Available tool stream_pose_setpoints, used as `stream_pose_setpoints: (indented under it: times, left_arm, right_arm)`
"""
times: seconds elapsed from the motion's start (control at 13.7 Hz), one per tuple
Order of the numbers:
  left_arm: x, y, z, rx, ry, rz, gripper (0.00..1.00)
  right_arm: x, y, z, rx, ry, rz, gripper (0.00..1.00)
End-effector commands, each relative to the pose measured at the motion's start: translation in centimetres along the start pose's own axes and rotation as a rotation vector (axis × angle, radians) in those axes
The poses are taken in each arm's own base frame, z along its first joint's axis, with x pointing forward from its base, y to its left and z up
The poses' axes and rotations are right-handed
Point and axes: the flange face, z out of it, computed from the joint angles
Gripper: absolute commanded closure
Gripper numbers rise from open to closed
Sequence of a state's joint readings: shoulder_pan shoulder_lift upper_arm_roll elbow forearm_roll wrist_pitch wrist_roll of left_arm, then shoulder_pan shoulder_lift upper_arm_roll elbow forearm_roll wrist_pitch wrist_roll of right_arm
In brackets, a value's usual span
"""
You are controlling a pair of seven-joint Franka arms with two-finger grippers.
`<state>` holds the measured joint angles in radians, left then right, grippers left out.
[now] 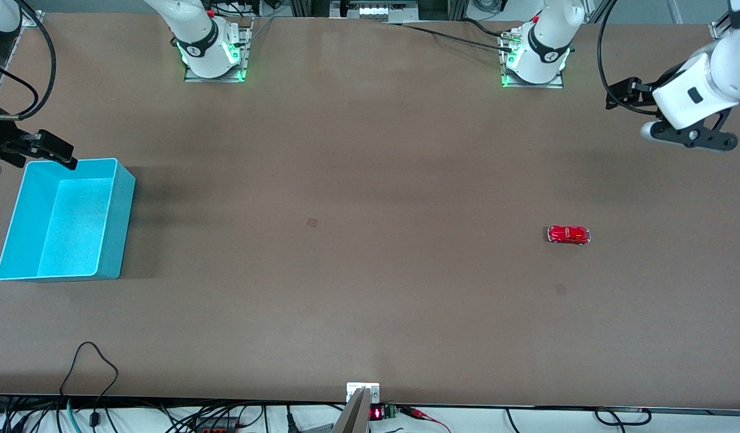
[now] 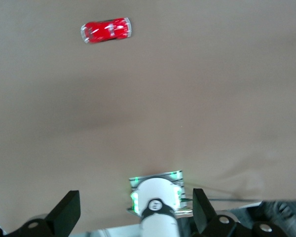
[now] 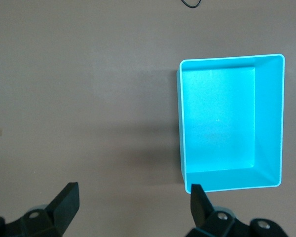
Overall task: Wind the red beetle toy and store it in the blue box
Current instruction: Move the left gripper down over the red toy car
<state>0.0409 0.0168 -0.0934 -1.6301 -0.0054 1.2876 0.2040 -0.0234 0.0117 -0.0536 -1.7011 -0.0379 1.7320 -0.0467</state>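
Both grippers — left gripper (image 2: 133, 217), right gripper (image 3: 130, 212) — hover wide open; red beetle toy (image 1: 568, 234) lies well apart from blue box (image 1: 120, 222).

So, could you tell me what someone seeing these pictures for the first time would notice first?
Probably the blue box, bright turquoise and empty, standing on the brown table at the right arm's end. Next, the tiny red beetle toy, alone on the bare surface toward the left arm's end. Both grippers are open and up in the air: the right gripper by the box, the left gripper at its own end.
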Motion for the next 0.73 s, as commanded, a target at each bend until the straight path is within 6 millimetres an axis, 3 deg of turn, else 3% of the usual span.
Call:
stream_pose_setpoints:
  times: [0.0, 0.36, 0.66]
  left_arm:
    - [4.2, -3.4, 3.4, 0.009, 0.035, 0.268, 0.0]
    - [9.1, -5.4, 10.4, 0.14, 0.086, 0.711, 0.0]
    - [11.1, -6.8, 16.8, 0.243, 0.142, 0.916, 0.0]
  right_arm:
    - [0.0, -0.1, -0.5, -0.007, 0.01, 0.007, 0.0]
    - [0.0, -0.1, -0.4, -0.007, 0.008, 0.007, 0.0]
    - [0.0, -0.1, -0.5, -0.016, 0.008, 0.003, 0.0]
